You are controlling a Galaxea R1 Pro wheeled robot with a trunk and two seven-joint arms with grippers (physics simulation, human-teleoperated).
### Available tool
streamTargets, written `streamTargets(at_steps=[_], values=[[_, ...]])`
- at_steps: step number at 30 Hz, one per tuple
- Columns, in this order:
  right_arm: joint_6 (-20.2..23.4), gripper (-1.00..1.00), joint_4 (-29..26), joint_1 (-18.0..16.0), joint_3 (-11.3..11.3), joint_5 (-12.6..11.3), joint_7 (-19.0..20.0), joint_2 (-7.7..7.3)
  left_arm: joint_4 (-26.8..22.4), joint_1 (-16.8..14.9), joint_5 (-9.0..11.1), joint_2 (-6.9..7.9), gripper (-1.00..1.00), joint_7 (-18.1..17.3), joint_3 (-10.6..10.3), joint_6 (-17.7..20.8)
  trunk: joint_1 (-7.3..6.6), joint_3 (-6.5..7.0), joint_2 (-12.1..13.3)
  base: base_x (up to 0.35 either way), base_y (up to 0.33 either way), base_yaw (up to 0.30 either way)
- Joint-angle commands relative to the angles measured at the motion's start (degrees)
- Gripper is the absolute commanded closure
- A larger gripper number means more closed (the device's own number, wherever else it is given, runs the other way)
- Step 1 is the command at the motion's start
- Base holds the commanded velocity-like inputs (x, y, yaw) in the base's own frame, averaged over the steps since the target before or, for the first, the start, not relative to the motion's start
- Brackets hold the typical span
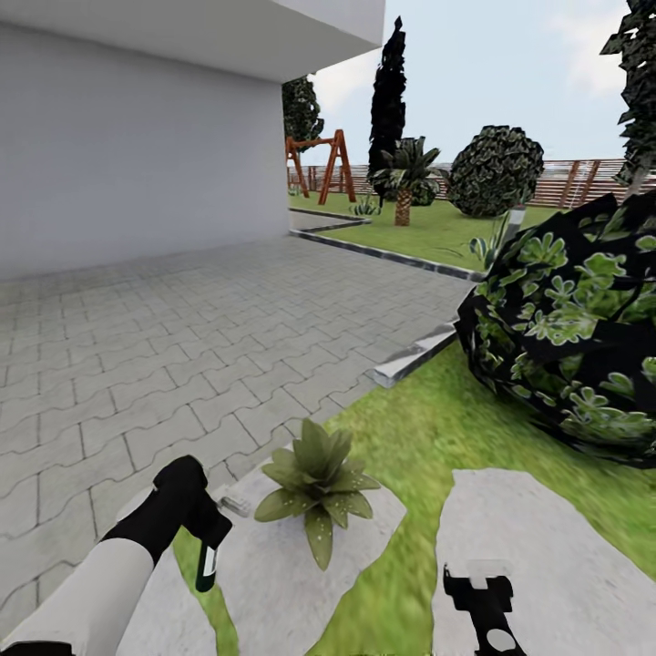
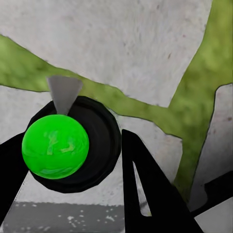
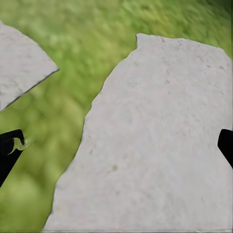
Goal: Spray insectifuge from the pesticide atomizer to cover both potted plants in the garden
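Head view shows the left claw [image 1: 206, 539] clamped on the pesticide atomizer [image 1: 207, 567], which hangs dark-bodied below the fingers, just beside a potted plant [image 1: 318, 481] standing on a grey stepping stone [image 1: 273, 574] at the lawn's edge. Left wrist view looks down the bottle: a bright green ball [image 2: 55, 146] sits in a black round rim, with a pale grey cone, possibly spray, fanning from it. The right claw [image 1: 484, 599] hangs low over another stepping stone [image 1: 547, 547], its fingers set wide apart. A big dark-leaved bush [image 1: 574, 337] stands nearby.
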Motion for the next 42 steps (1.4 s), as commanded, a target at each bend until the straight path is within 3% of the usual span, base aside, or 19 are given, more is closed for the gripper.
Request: streamTargets(at_steps=[1,12,21,28,37,40,42], values=[[-0.2,-1.0,0.1,-0.1,-0.4,0.6,-0.1,0.03,-0.1,0.0,-0.4,-0.04,1.0,-0.5,-0.3,0.3,-0.01,-0.05,0.0,-0.011,0.303,-0.254],[-0.2,-1.0,0.1,-0.1,-0.4,0.6,-0.1,0.03,0.5,0.2,-0.5,-0.48,1.0,-0.5,-0.3,0.3,-0.01,-0.05,0.0,-0.065,0.3,-0.259],[-0.2,-1.0,0.1,-0.1,-0.4,0.6,-0.2,0.03,0.9,0.9,-0.7,-0.55,1.0,-0.1,-0.3,0.2,-0.01,-0.05,0.0,-0.063,0.294,-0.023],[-0.2,-1.0,0.2,-0.1,-0.4,0.6,-0.2,-0.02,0.8,4.2,-0.7,-0.49,1.0,0.0,-0.3,-0.1,-0.01,-0.01,0.0,0.03,0.049,-0.022],[-0.2,-1.0,0.9,-0.1,-0.5,0.5,-0.1,-0.03,0.9,4.9,-0.2,-0.18,1.0,0.1,0.1,-0.8,-0.01,0.13,0.0,0.0,0.001,-0.237],[-0.2,-1.0,1.0,-0.1,-0.5,0.5,-0.2,-0.05,1.3,5.1,0.0,-0.33,1.0,1.4,0.2,-0.8,-0.01,0.13,0.0,0.0,0.0,-0.261],[-0.2,-1.0,1.0,-0.1,-0.5,0.5,-0.2,-0.05,1.5,6.2,0.1,-0.42,1.0,4.2,0.2,-0.8,-0.01,0.13,0.0,0.0,0.0,-0.26]])
